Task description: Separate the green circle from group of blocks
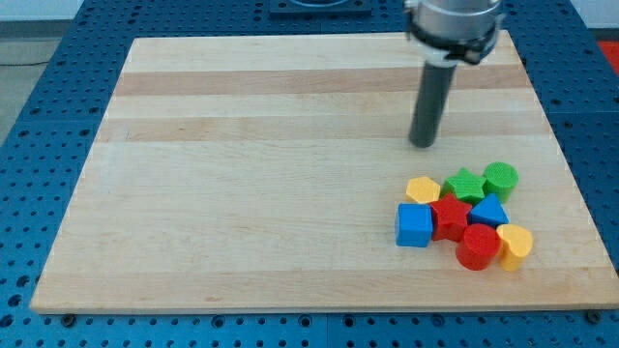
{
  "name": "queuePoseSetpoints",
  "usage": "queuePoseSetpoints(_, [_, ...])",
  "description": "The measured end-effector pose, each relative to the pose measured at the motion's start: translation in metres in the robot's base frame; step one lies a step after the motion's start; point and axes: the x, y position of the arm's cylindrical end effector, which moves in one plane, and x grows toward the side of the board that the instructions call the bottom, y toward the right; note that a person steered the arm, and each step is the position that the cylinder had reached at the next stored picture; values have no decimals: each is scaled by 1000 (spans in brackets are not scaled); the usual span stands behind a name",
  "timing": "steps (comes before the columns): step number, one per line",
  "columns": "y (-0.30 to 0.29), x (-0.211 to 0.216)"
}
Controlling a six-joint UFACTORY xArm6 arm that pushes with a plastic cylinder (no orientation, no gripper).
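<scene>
- Approach step, by the look of it: tip (423,144) moving over the desk (271,174), well clear of every block, nothing pushed yet.
- Green circle (501,179) seated at the 1 o'clock edge of the cluster, itself toward the view's lower right of the desk.
- Touching or nearly touching the green star (465,184) at its 9 o'clock; blue triangle (489,211) just below, at about 7 o'clock from the circle.
- Rest of the huddle: yellow hexagon (423,189) at the 10 o'clock edge, red star (450,216) in the middle, blue cube (414,225) at 8 o'clock, red cylinder (478,246) at 6 o'clock, yellow heart (515,245) at 5 o'clock.
- Tip at roughly 10 o'clock from the green circle, and above the yellow hexagon in the view, apart from both.
- Next move, as a judgement: slip in between green circle and green star, or come round to the circle's 8 o'clock side, then shove toward 2 o'clock, away from the group.
- Risk: narrow gap there, so easy to catch the green star or blue triangle and drag them along; desk edge also near on the right, so little room for a long push.
- No pincer on this arm, only a bare rod; nothing to spread or press together, nothing held, tip touching only the desk.
</scene>
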Motion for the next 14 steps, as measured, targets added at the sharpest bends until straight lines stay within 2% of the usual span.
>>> queuePoseSetpoints(1, [80, 4])
queuePoseSetpoints(2, [131, 49])
queuePoseSetpoints(3, [140, 126])
queuePoseSetpoints(4, [105, 159])
queuePoseSetpoints(5, [83, 150])
queuePoseSetpoints(7, [81, 84])
queuePoseSetpoints(8, [79, 73])
queuePoseSetpoints(10, [62, 116])
queuePoseSetpoints(14, [41, 25])
